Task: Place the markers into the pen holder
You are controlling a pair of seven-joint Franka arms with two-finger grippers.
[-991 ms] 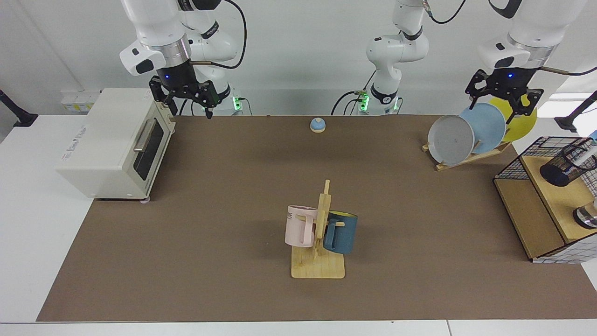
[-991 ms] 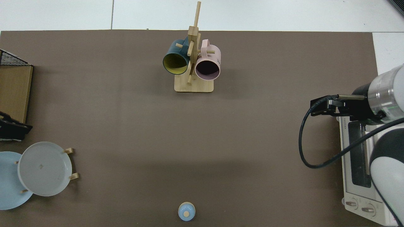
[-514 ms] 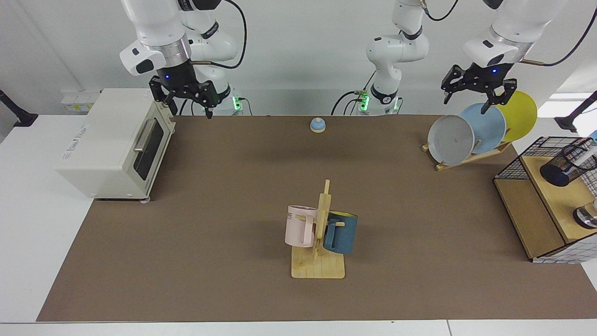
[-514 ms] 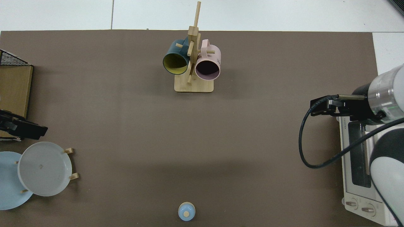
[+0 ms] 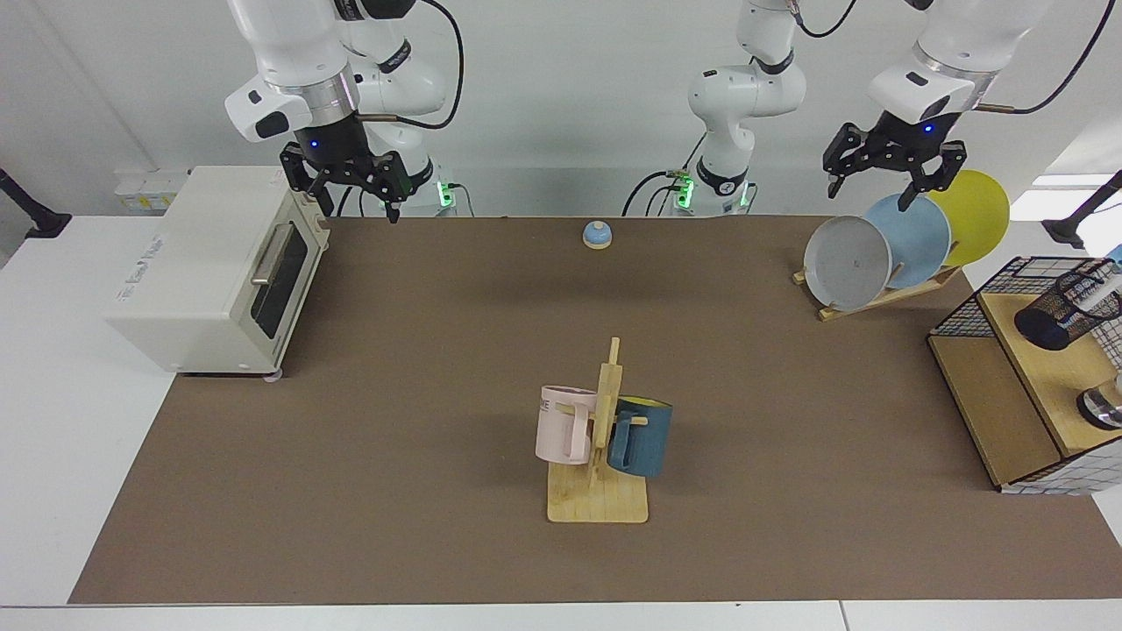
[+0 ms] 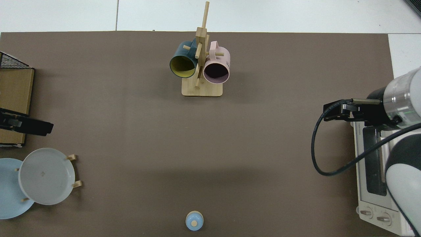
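On the bench (image 5: 394, 368) you have two arms, each with one end effector. The left end effector (image 5: 885, 180) hangs in the air above the plate rack (image 5: 885, 298), its fingers spread apart and holding nothing. The right end effector (image 5: 355, 194) hangs beside the top of the toaster oven (image 5: 210, 263), fingers also apart and empty; this arm waits.

Count the following items:
- One pen holder (image 5: 1065, 311): a small black wire-mesh cup with a dark base. It stands tilted on the wooden shelf (image 5: 1034, 368) at the bench's edge, inside the black wire basket (image 5: 973, 302).
- One marker (image 5: 1103, 291): you can see only a slim pale barrel sticking out of the pen holder's mouth, close to the edge of the facing view. Its cap colour cannot be read there.
- Three plates in the rack: one grey (image 5: 847, 261), one light blue (image 5: 912, 238), one yellow (image 5: 977, 215).
- Two mugs on one wooden mug tree (image 5: 605, 438): one pink (image 5: 561, 425), one dark blue (image 5: 640, 436).
- One small blue bell (image 5: 597, 234) near the far edge of the bench.

In the top view the pen holder and marker lie outside the frame.
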